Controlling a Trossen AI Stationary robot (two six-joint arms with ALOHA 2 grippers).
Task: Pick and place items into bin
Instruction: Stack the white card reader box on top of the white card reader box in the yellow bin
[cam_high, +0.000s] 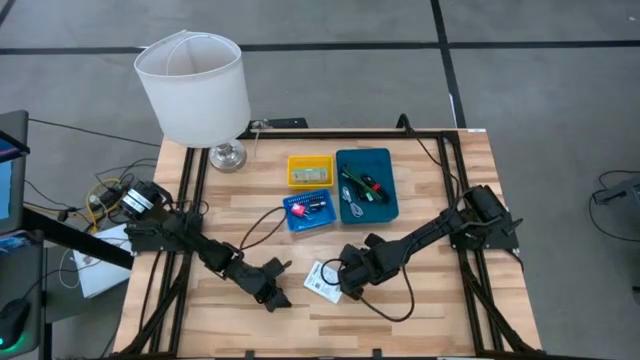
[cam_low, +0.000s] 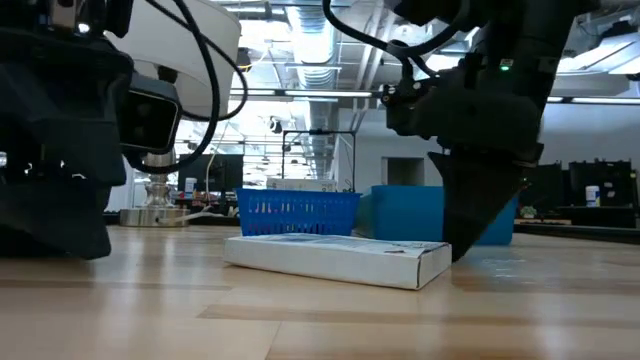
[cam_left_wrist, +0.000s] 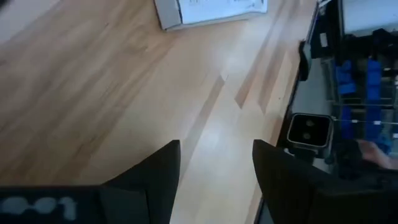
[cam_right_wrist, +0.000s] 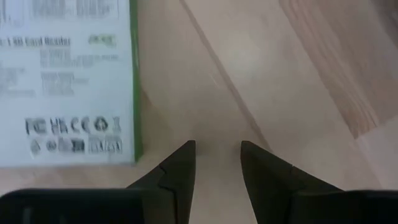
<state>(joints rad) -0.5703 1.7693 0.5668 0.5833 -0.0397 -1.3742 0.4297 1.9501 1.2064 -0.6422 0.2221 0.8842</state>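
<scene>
A white printed box (cam_high: 322, 280) lies flat on the wood near the table's near edge; it also shows in the low view (cam_low: 335, 258). My right gripper (cam_right_wrist: 217, 152) is open and points down at bare wood just beside the box's green-edged side (cam_right_wrist: 134, 93), apart from it. In the low view it (cam_low: 480, 215) stands at the box's right end. My left gripper (cam_high: 275, 295) is open and low over the table to the box's left, with the box (cam_left_wrist: 211, 12) ahead of it. The yellow bin (cam_high: 310, 170), blue bin (cam_high: 308, 212) and teal bin (cam_high: 367, 185) sit farther back.
A white lampshade on a metal base (cam_high: 195, 85) stands at the far left corner. The teal bin holds black pieces, a red bit and a green piece; the blue bin holds small bits. A thin cable (cam_high: 265, 225) curves left of the blue bin. Bare wood (cam_high: 400, 330) lies along the near edge.
</scene>
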